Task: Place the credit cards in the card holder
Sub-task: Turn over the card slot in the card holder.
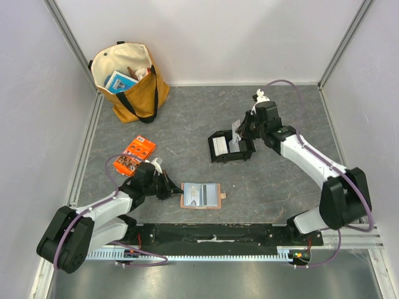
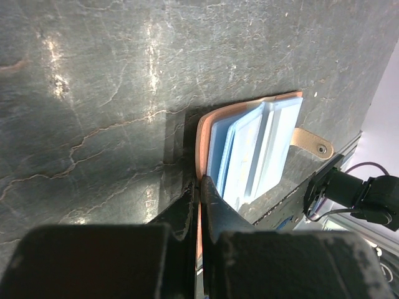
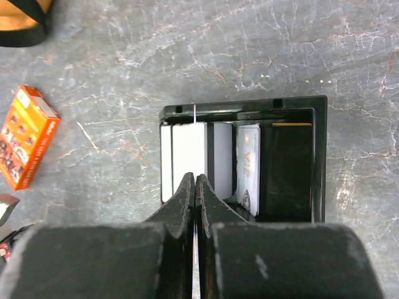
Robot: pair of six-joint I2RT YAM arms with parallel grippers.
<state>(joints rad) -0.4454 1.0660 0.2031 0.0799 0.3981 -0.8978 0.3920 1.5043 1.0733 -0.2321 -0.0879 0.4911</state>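
The left gripper [image 2: 199, 182] was clenched on the tan left edge of the card holder [image 1: 201, 195]. To my eye it was there to pin the wallet down and keep it spread while a card is fed in. The holder lay open and flat on the grey table [image 1: 274, 180], near the front between the two arms. Its light-blue slotted face was up, its long axis ran left to right, and its snap tab [image 2: 312, 142] pointed towards the right arm's side.

Further back, the right gripper [image 3: 195, 177] hung over the black tray [image 3: 318, 162], its fingers closed on what looked like a single credit card [image 3: 194, 112]. The card stood on edge in line with the fingers, so the wrist camera saw only a thin white line; I couldn't tell how its long axis lay. Held by its faces like that, it could be slid edgewise into a slot. The other credit cards [image 3: 187, 156] stood on edge in the tray's left compartment. An orange packet [image 1: 136, 154] sat apart.
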